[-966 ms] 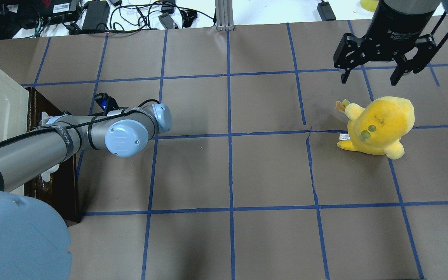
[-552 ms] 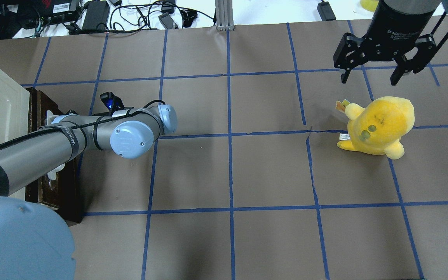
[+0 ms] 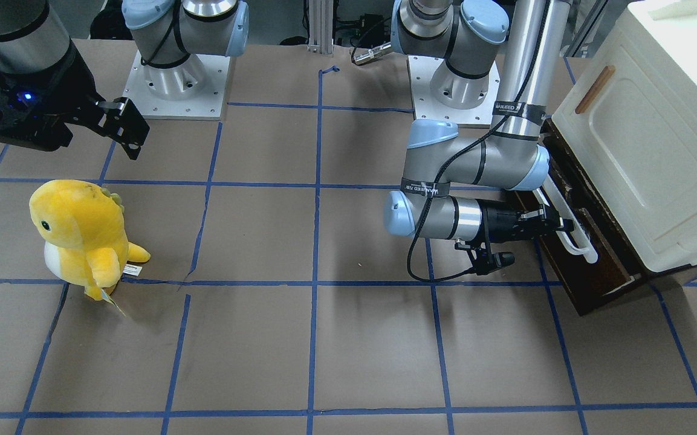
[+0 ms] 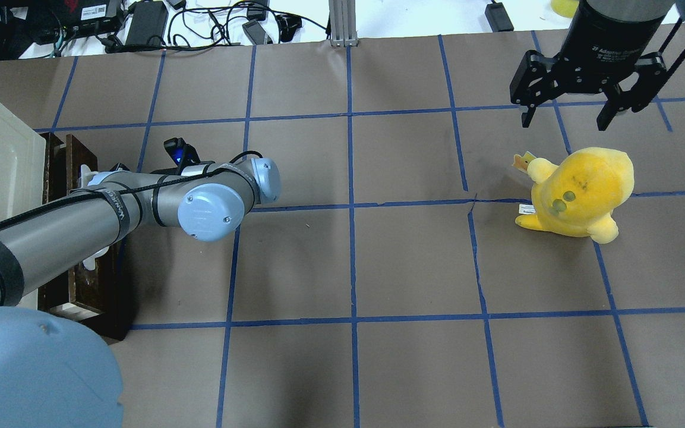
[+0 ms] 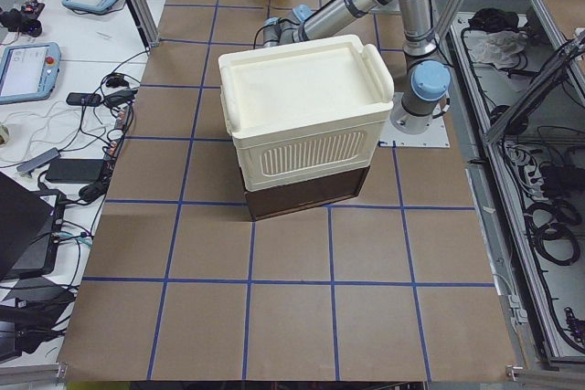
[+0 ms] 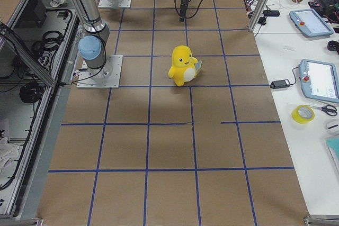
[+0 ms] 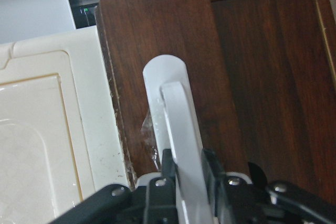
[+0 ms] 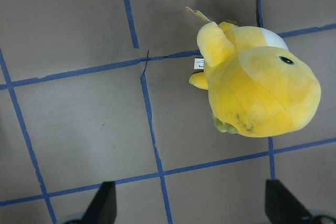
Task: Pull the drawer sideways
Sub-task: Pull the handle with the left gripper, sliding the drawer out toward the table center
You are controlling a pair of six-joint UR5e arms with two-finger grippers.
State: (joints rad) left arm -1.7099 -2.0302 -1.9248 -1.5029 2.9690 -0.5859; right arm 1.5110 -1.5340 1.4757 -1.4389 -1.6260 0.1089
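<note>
The drawer [image 3: 593,269] has a dark brown front and a long white bar handle [image 3: 570,232], and sits under the cream cabinet [image 3: 644,157]. It stands pulled out a little from the cabinet. My left gripper [image 3: 557,225] is shut on the handle; in the left wrist view the fingers [image 7: 212,169] clamp the white bar [image 7: 178,129] against the brown front [image 7: 157,40]. In the overhead view the drawer [image 4: 84,285] lies partly under my left arm. My right gripper [image 4: 564,123] is open and empty, hovering far right above the table.
A yellow plush toy [image 4: 580,190] stands on the brown paper with blue grid tape, below my right gripper; it also shows in the right wrist view [image 8: 257,87]. Cables and power bricks [image 4: 140,24] lie past the table's far edge.
My left arm has moved right, away from the cabinet, with the handle in its grip. The drawer has slid out with it and shows more brown front. The right arm has not moved.
</note>
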